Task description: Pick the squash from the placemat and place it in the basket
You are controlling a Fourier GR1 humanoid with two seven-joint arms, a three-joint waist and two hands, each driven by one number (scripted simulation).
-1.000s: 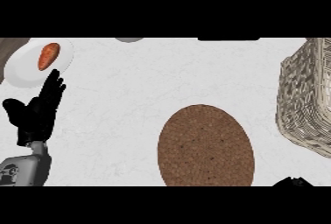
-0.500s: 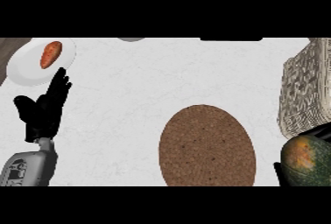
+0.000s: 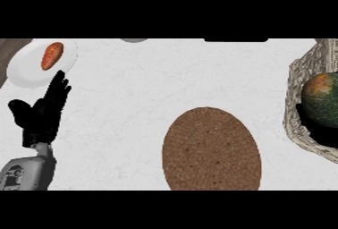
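White counter (image 3: pixel 138 89), squash (image 3: pixel 323 100) over basket (image 3: pixel 300 76), bare placemat (image 3: pixel 211 150), left hand (image 3: pixel 43 112) resting, fingers straight.

Bright, even light; black right hand under squash.

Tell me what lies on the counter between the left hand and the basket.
In the head view, the brown oval placemat lies between the left hand and the basket; nothing sits on it. The squash is over the basket.
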